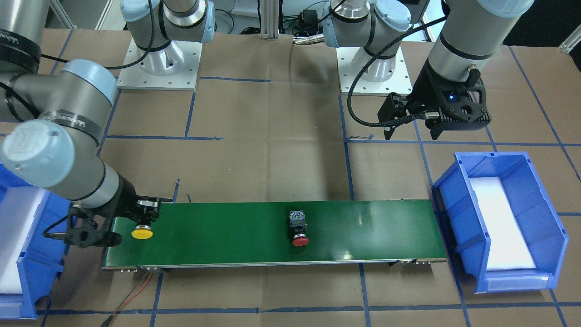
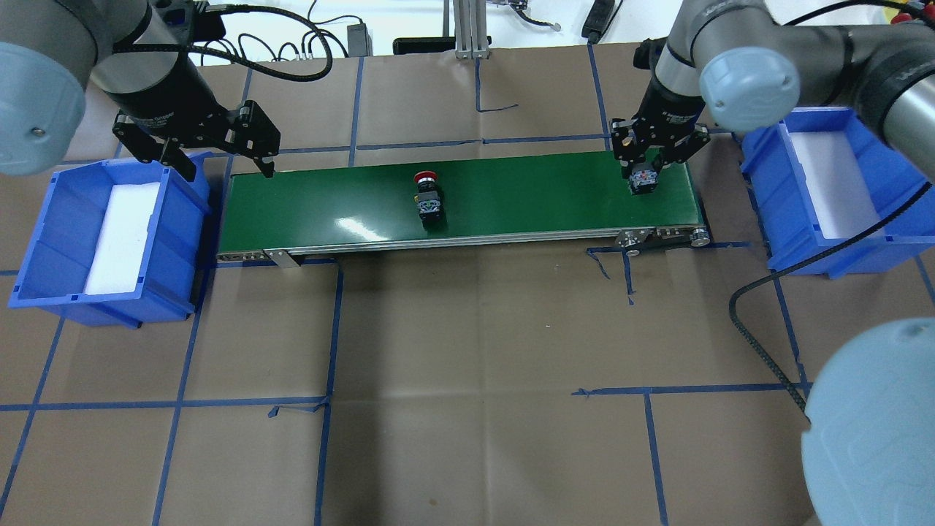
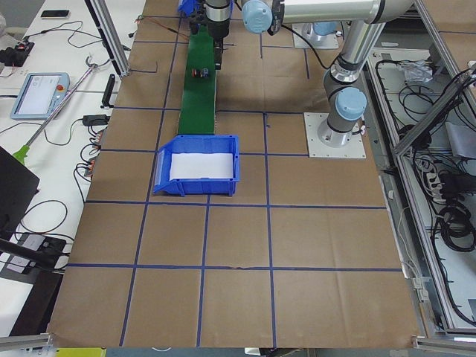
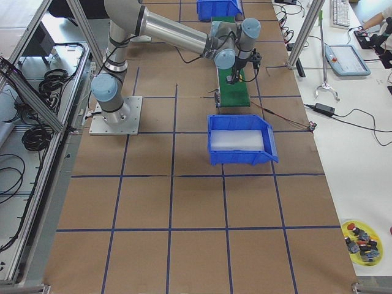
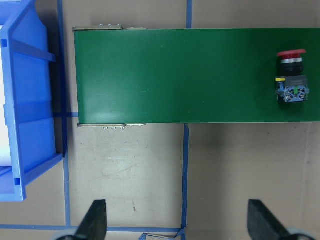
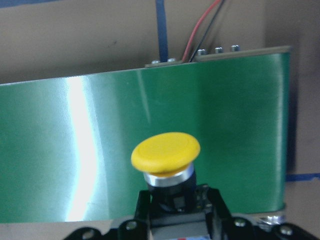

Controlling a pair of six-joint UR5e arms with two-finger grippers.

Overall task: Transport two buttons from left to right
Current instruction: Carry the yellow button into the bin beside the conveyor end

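Overhead exterior: shows red button [image 2: 428, 197] lying on its side midway along green belt [image 2: 526, 201], cap pointing away from robot. Yellow button [image 2: 643, 180] at belt's right end, block body clamped in right gripper [image 2: 646, 168]. Left gripper [image 2: 228, 168] above belt's left end, beside left blue bin [image 2: 175, 219]; right blue bin [image 2: 767, 204] just past other end.
Left wrist: fingers [image 5: 95, 222] wide apart, nothing between; red button near frame's right edge.
Right wrist: round yellow cap over silver collar, black body gripped below.
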